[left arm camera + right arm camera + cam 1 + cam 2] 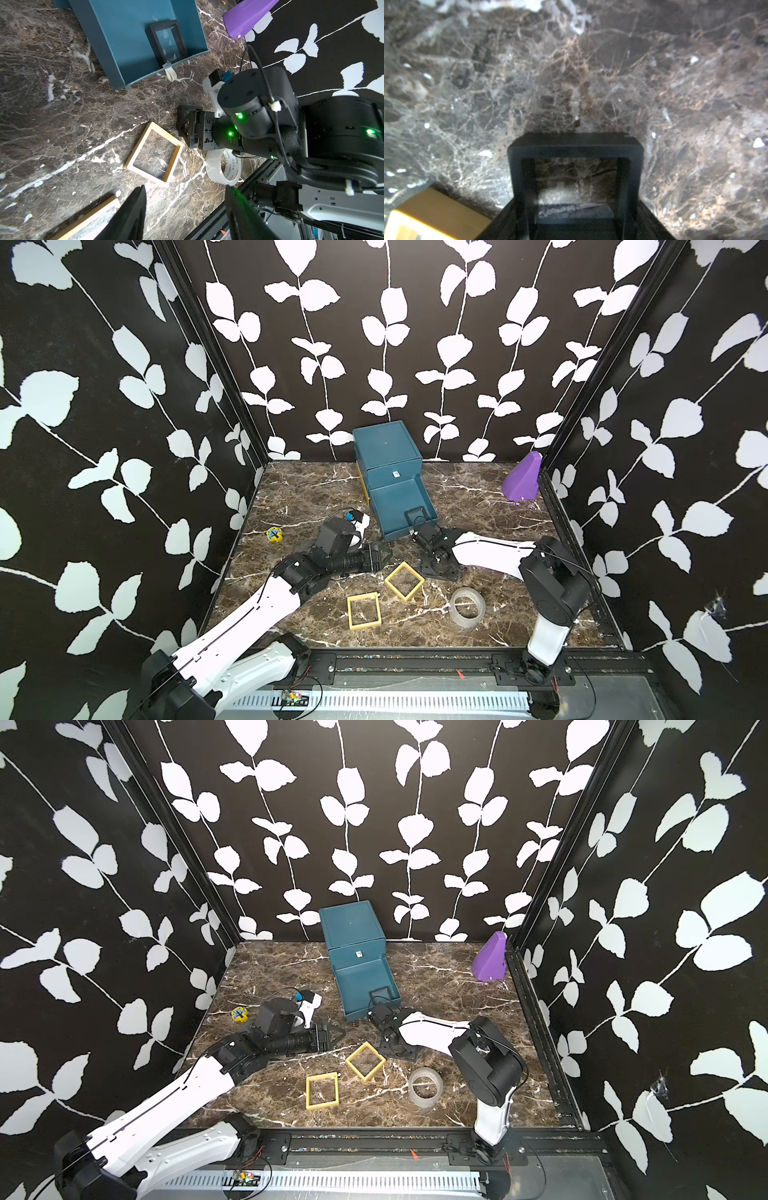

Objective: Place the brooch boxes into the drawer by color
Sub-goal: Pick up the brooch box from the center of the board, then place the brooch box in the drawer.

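The small teal cube-shaped chest of drawers (386,448) stands at the middle of the tabletop's back edge, slightly turned. The drawer below its closed, knobbed front stands open toward the front. A small black square frame with a see-through centre (415,515) lies flat in that drawer's front right corner, against the front wall in the left wrist view (166,40). A second black square frame (575,147) lies on the tabletop just in front of the open drawer, under the right gripper (439,562). The fingers stand on either side of it, black against black, so I cannot tell whether they press it or only flank it. A yellow square frame (404,581) turned like a diamond lies just beside that black frame. A second yellow square frame (364,610) lies nearer the front edge. The left gripper (384,558) hangs well above the tabletop beside the diamond-turned frame, its fingers (133,212) spread with nothing between them. A clear tape roll (467,609) sits toward the front right, a purple wedge (521,479) in the back right corner, and a small round yellow object (274,534) near the left edge. The tabletop (311,497) is dark brown marble print with white veins. Black walls with white leaf sprigs (374,344) enclose three sides, and a black rail (415,664) runs along the front. The right wrist view is blurred, and the left wrist view cuts off the second yellow frame (89,220). Whatever lies beneath the open drawer is hidden.
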Robot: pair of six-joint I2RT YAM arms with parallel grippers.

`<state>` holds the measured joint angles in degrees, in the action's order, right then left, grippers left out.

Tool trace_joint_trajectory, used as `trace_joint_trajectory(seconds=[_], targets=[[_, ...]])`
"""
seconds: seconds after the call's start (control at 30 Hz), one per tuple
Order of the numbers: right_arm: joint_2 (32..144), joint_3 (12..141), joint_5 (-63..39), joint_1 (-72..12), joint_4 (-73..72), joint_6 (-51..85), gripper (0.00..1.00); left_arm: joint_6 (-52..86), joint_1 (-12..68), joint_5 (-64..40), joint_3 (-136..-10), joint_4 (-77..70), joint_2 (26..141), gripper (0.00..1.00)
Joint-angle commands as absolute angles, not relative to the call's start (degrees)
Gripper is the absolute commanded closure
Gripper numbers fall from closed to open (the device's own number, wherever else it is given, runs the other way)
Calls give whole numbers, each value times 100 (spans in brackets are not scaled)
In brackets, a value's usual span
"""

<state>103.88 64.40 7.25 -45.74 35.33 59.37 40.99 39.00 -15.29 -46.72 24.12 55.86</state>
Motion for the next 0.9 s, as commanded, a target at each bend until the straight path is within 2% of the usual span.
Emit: trace_joint_trajectory(seconds=[0.0,0.23,0.4,0.6,0.87], targets=[[10208,6616,948,-4588,3889,5829,39,4141,3876,-1412,-4722,2373,5435,41],[9442,7402,1551,-4816,4679,5011,41,4187,3838,-1133,-4803,2474,5368,41],[9412,8492,1778,-4986,5141,4240,41,4175,3708,-786,-5005,2568,5286,41],[10186,9919,1479,-4992,5331,3431,41,4415,3339,-719,-5052,2374,5251,41],[11391,11414,1242,-4897,5516,3072,41,4606,3024,-712,-5139,2312,5300,40]])
